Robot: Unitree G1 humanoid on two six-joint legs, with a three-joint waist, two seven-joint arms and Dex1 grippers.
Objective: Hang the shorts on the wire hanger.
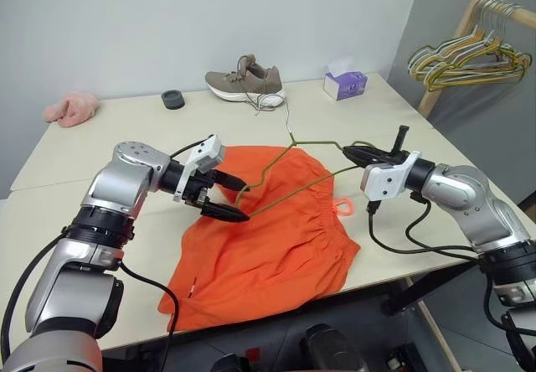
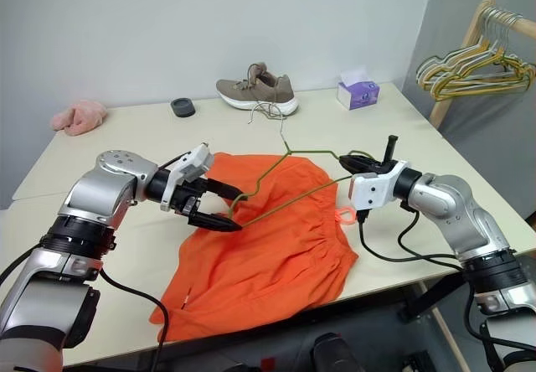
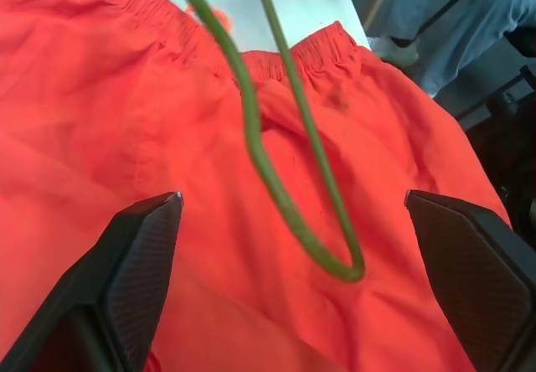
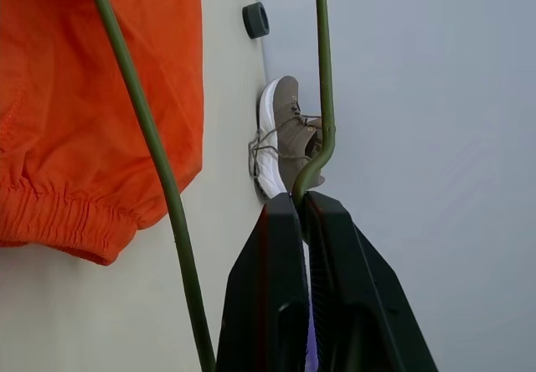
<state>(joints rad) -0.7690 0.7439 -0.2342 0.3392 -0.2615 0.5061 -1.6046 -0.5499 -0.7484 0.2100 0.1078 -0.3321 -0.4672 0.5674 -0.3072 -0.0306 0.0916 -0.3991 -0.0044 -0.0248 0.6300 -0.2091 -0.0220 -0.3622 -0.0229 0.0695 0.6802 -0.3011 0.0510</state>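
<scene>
— Where is the wire hanger (image 1: 293, 171)?

— My right fingers (image 1: 358, 153) clamp 1 end, holding it above the shorts (image 1: 260, 238) spread on the table (image 1: 100, 137).

— The left?

— My left fingers (image 1: 219, 196) spread wide around its far loop.

1. The shorts (image 1: 268, 246) are plain bright orange, with a pink-orange loop (image 1: 343, 207) at their 3 o'clock edge.
2. The wire hanger (image 1: 293, 179) is olive green.
3. The worktop (image 1: 100, 146) is pale cream.
4. The shoe (image 1: 245, 80) is taupe with a white sole and pale laces.
5. The tissue box (image 1: 345, 84) is purple.
6. The cloth (image 1: 72, 108) is soft pink.
7. The small round object (image 1: 173, 99) is dark grey.
8. The bunched hangers (image 1: 469, 58) are yellow, green and silver.
9. The fingers of the left claw (image 1: 219, 194) and the right claw (image 1: 356, 150) are black.
</scene>
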